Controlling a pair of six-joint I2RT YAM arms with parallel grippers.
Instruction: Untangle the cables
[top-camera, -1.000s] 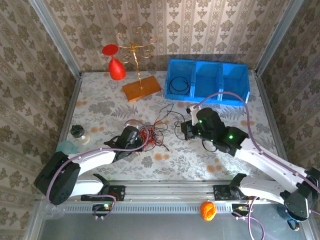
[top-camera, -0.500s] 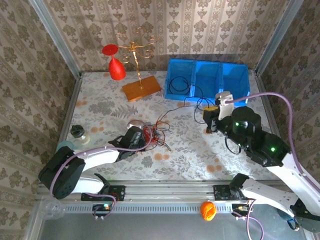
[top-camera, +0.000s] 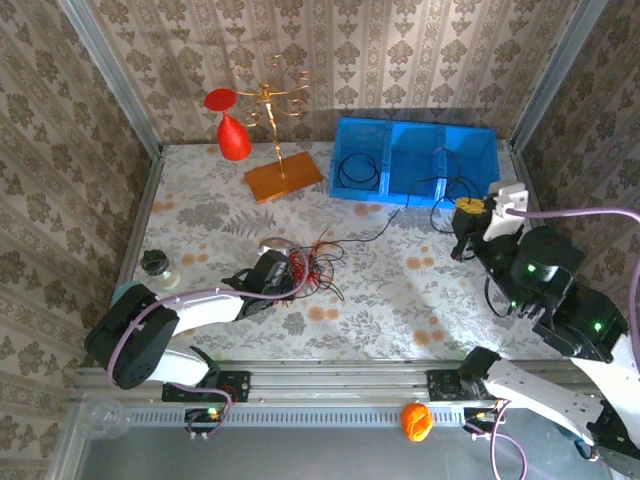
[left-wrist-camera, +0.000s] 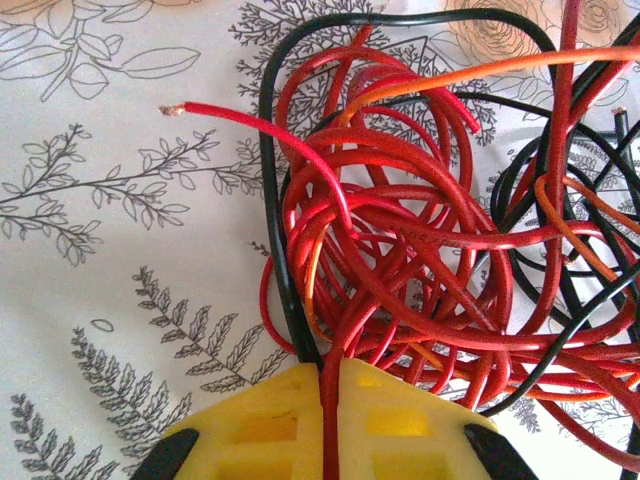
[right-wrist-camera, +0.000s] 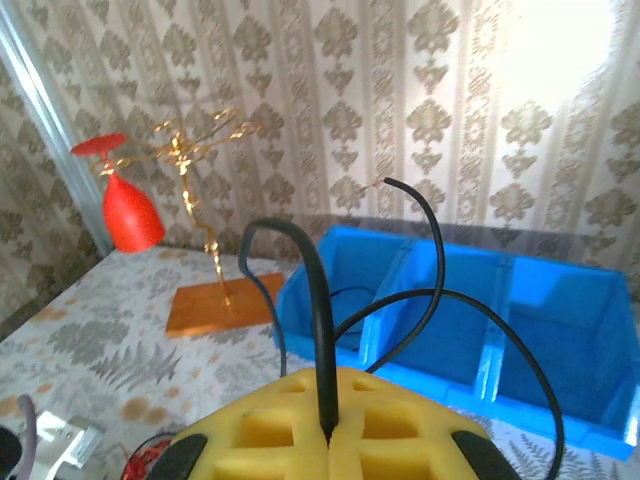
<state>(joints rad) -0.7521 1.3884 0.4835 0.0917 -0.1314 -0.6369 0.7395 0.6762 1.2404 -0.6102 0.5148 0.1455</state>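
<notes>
Swung out toward three o'clock, the right gripper (top-camera: 468, 211) pinches a black cable (right-wrist-camera: 320, 330) while the left gripper (left-wrist-camera: 325, 395) clamps the tangle (top-camera: 311, 268); the next pull should draw it clear.

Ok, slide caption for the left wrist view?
Left gripper, jaws shut on a red cable feeding a red, black and orange tangle on the floral table.
</notes>
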